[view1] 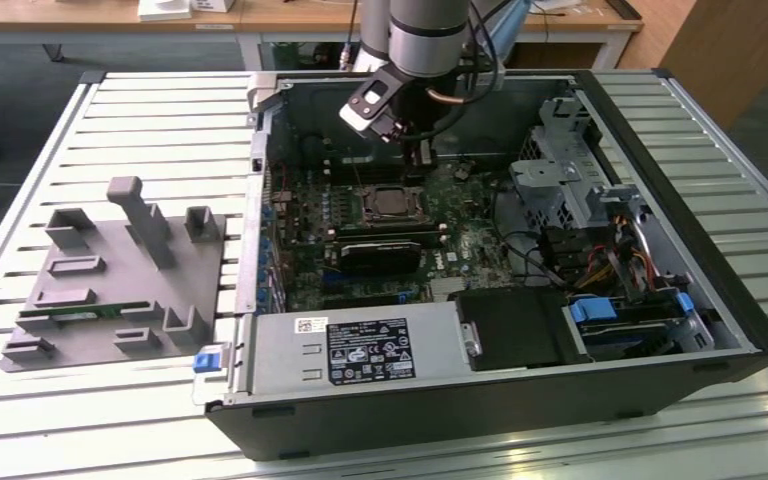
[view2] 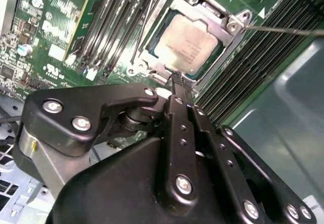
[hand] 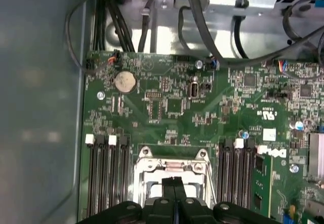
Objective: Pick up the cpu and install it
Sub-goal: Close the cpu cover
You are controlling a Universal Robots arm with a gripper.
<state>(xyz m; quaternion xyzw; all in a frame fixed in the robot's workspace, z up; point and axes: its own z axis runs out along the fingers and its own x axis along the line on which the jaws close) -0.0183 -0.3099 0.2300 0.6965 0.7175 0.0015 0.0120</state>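
The cpu is a small square chip with a silvery-grey top. It lies flat in its socket on the green motherboard inside the open computer case. In the second wrist view the cpu sits inside the metal socket frame, just beyond my fingertips. My gripper hangs over the board slightly behind the socket, apart from the chip. In both wrist views the black fingers of the gripper are pressed together with nothing between them.
The case walls surround the board. A drive cage and cables stand at the exterior view's right, and a power supply at the front. Memory slots flank the socket. A grey fixture lies at the exterior view's left.
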